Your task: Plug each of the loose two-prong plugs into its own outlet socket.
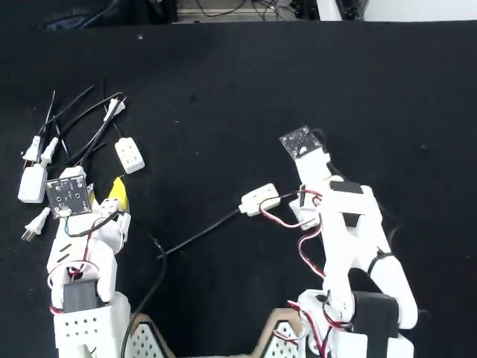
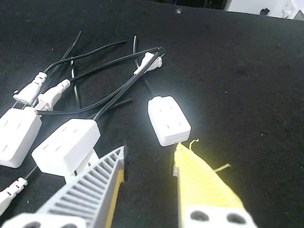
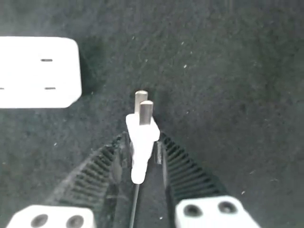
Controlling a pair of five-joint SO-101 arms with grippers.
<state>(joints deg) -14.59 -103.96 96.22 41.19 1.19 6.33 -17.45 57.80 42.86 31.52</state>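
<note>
Over the worktop [image 3: 237, 57] the right jaws clamp a two-prong plug [image 3: 141, 135] near, but not lined up with, the outlet socket [image 3: 38, 71] lying there, left jaws apart; likely trouble: prongs miss the slots and shove the unheld socket away.

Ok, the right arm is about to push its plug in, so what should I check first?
1. Grip: ok, right gripper is shut on the two-prong plug, prongs clear ahead.
2. Alignment: not ok, prongs aim at bare table beside the outlet socket.
3. Slots: ok, facing up, uncovered.
4. Socket braced: not ok, left gripper hangs open by the other outlet socket.
5. Slack in the plug's cord: cannot tell.
</note>
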